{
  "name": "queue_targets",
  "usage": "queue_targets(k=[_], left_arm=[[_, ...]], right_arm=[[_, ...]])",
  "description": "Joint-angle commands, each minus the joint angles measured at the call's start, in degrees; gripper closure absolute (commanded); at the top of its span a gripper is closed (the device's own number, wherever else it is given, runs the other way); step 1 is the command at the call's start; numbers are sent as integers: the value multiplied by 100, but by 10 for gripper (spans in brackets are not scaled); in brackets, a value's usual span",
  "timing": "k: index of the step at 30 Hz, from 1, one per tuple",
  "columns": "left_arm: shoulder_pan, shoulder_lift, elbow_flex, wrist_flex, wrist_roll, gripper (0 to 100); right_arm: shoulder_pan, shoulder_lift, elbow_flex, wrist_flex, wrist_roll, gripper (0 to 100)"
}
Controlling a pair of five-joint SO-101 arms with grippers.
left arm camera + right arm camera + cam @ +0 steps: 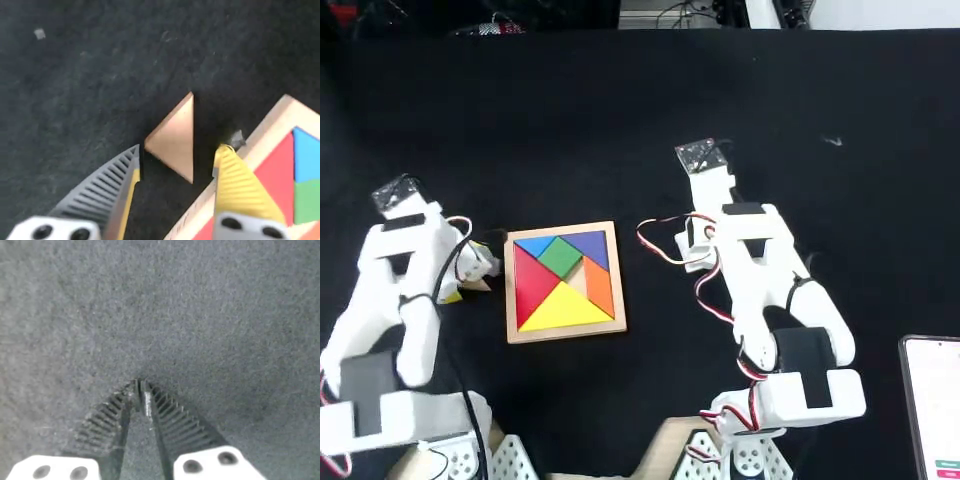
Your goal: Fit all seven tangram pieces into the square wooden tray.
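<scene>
Found left gripper [178,150] partly open, holding nothing, jaws straddling the tan triangle [174,140]. Piece lay flat on the bench [75,75] just outside the tray [272,120], long edge tray-side. Noted right gripper [140,387] closed, empty, beyond the tray.

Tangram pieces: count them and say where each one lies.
7. Six lie in the tray: blue, green, purple, red, yellow, orange. The seventh, a tan triangle, lies on the cloth beside it, between the open fingers of the left hand.

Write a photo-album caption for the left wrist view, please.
Open jaws of the left arm flank a small tan wooden triangle on black cloth, beside a corner of the square wooden tray.
</scene>
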Motion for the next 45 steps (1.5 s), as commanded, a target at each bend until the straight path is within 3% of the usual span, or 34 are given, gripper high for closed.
queue_targets(k=[1,8,18,28,34,40,45], left_arm=[[84,466,-497,-352,88,759],[84,580,-646,-369,62,866],[75,501,-541,-343,88,873],[382,-1371,-84,18,9,873],[1481,-2215,233,167,-536,871],[2800,-2189,-48,369,-598,870],[3292,-1547,-479,325,-554,869]], right_arm=[[-88,-31,-251,-53,70,987],[-88,-31,-251,-53,70,987],[-88,-31,-259,-53,70,987],[-88,-31,-259,-53,70,987],[-88,-40,-259,-53,70,987],[-44,-75,-268,-53,70,987],[-44,-75,-268,-53,70,987]])
